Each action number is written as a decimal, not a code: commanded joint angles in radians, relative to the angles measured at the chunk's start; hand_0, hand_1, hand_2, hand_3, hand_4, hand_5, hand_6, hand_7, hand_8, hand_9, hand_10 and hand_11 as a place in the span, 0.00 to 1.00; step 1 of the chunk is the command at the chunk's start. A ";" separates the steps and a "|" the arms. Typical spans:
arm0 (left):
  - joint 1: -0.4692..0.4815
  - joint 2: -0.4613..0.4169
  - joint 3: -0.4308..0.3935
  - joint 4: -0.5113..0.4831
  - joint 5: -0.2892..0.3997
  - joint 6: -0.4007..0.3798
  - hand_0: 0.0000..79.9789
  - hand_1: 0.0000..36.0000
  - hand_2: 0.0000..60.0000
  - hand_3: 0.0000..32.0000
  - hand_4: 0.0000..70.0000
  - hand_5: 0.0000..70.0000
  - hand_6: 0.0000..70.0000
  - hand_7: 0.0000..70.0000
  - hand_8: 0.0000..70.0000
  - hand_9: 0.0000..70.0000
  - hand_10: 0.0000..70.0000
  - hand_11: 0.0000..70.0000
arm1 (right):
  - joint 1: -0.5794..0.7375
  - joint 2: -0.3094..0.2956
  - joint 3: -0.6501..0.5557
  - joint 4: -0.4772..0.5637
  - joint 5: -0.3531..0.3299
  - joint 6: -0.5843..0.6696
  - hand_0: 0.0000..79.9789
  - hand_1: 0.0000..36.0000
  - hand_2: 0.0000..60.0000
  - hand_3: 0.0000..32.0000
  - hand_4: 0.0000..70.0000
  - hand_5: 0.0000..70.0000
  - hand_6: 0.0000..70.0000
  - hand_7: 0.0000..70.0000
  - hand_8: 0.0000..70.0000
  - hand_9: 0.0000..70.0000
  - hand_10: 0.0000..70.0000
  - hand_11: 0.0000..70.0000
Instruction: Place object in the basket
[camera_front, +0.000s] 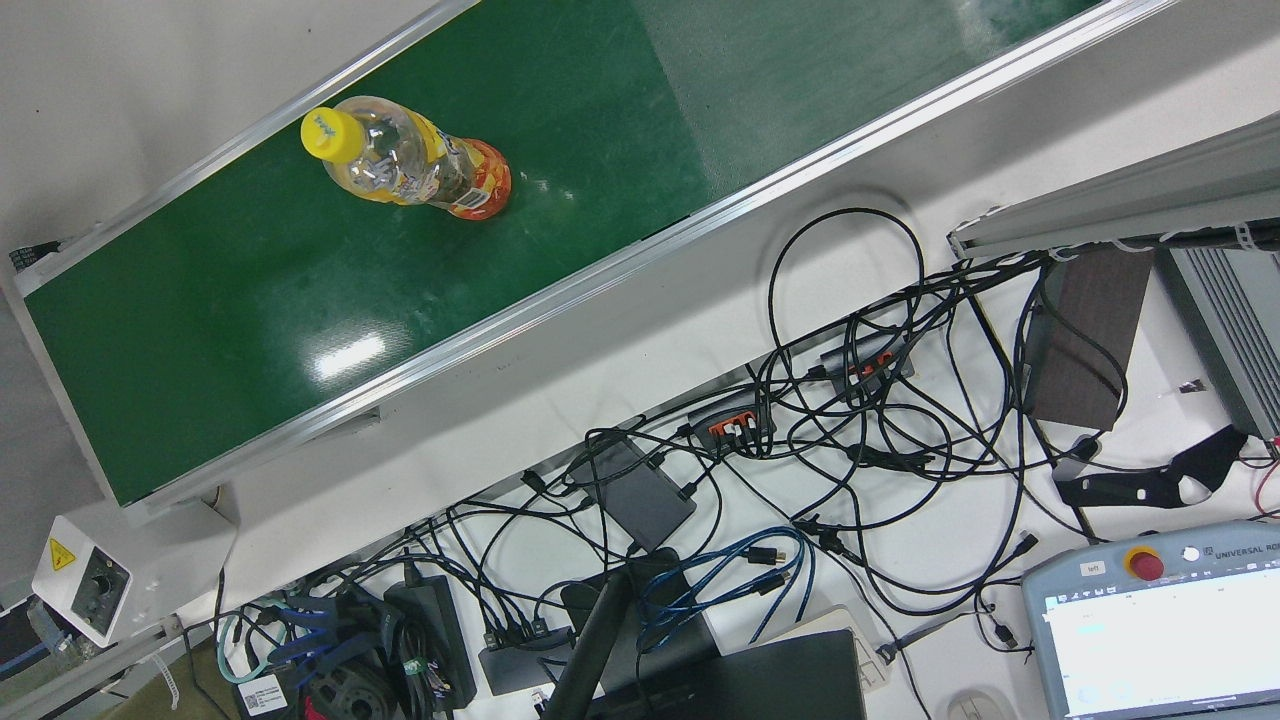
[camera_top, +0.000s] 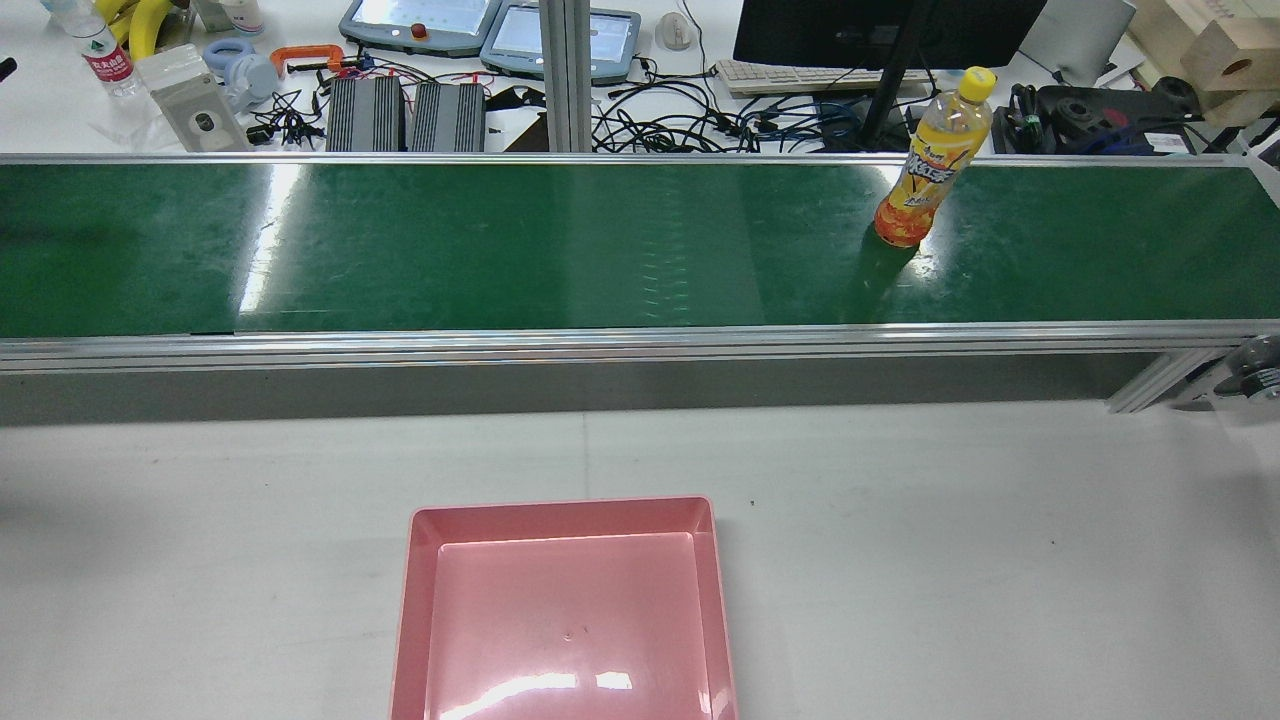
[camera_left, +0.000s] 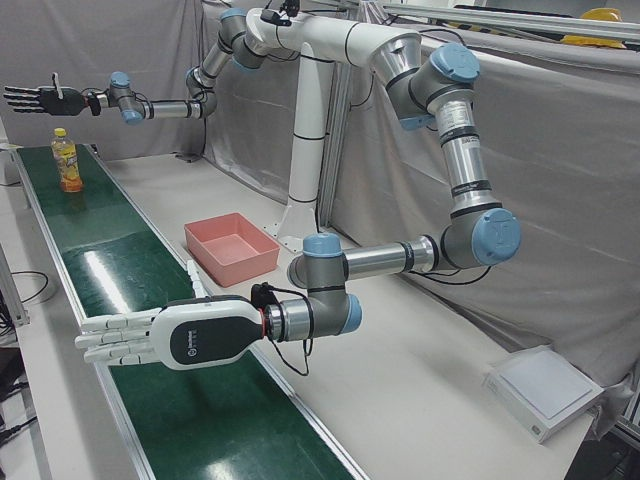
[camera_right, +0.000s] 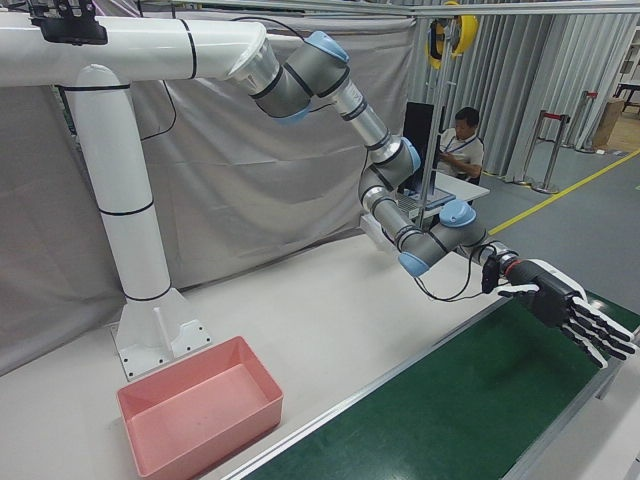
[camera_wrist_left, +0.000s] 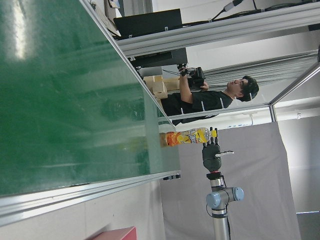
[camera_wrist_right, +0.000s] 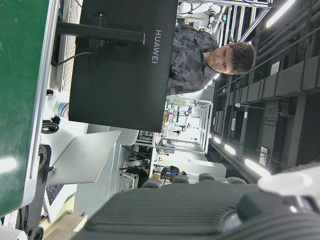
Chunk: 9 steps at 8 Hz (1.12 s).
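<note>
Hidden and cropped items

Pink basket (camera_top: 565, 610) cut off by the rear view's bottom edge; both arms outside that view. Bottle (camera_left: 67, 160) label too small to read in the left-front view. Right hand (camera_wrist_right: 210, 212) in its own view: a blurred dark mass, fingers indistinct. Teach pendant (camera_front: 1160, 630) cropped at the front view's right edge.

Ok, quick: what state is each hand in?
Left hand: open, fingers straight, holding nothing.
Right hand: open, fingers spread, holding nothing.

Yellow-capped orange and yellow bottle (camera_top: 930, 160), glossy green conveyor belt (camera_top: 500, 245), pink basket (camera_top: 565, 610), white table (camera_top: 950, 540)
</note>
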 joint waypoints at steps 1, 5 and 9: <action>0.000 0.001 -0.001 0.000 0.000 0.000 0.60 0.36 0.02 0.00 0.00 0.06 0.00 0.00 0.00 0.00 0.08 0.14 | 0.000 0.000 0.000 0.000 0.000 0.000 0.00 0.00 0.00 0.00 0.00 0.00 0.00 0.00 0.00 0.00 0.00 0.00; -0.002 0.001 -0.006 0.000 0.000 0.000 0.60 0.37 0.03 0.00 0.00 0.06 0.00 0.00 0.00 0.00 0.09 0.15 | -0.001 0.000 0.000 0.000 0.000 0.000 0.00 0.00 0.00 0.00 0.00 0.00 0.00 0.00 0.00 0.00 0.00 0.00; -0.002 -0.002 -0.008 0.000 0.000 -0.001 0.60 0.36 0.01 0.00 0.01 0.07 0.00 0.00 0.00 0.00 0.08 0.15 | -0.001 -0.001 0.000 0.000 0.000 0.000 0.00 0.00 0.00 0.00 0.00 0.00 0.00 0.00 0.00 0.00 0.00 0.00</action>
